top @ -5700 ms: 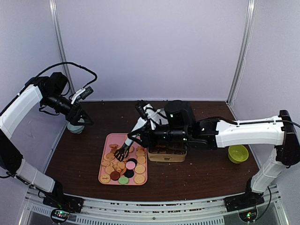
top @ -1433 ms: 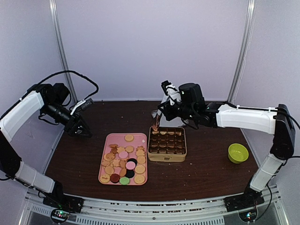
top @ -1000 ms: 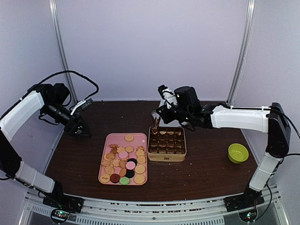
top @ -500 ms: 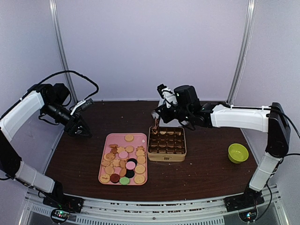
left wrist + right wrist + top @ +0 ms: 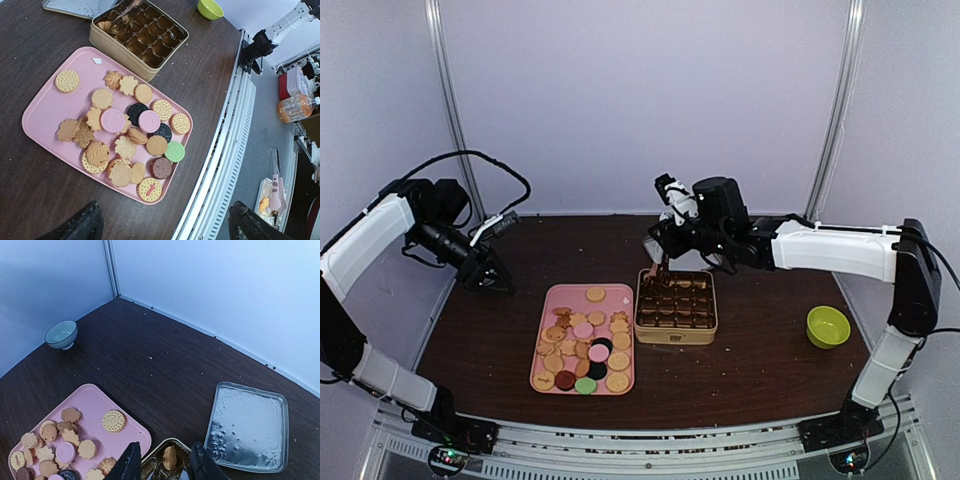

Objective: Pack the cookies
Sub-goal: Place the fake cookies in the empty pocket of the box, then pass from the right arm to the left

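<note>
Right tool (image 5: 165, 466) holds a serving utensil reaching down by a tan cookie (image 5: 170, 458) lying in a corner cup of the square gold tin (image 5: 120, 56), lower frame; left tool (image 5: 162, 225) gapes empty. Round and flower-shaped cookies (image 5: 125, 135) crowd the glossy pink tray (image 5: 40, 115).

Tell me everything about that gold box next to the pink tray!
The gold tin is square, shiny like metal, with low walls and no lid on. Rows of brown paper cups fill it. It sits flat on the dark table, close beside the pink tray. One tan cookie sits in a far corner cup.
</note>
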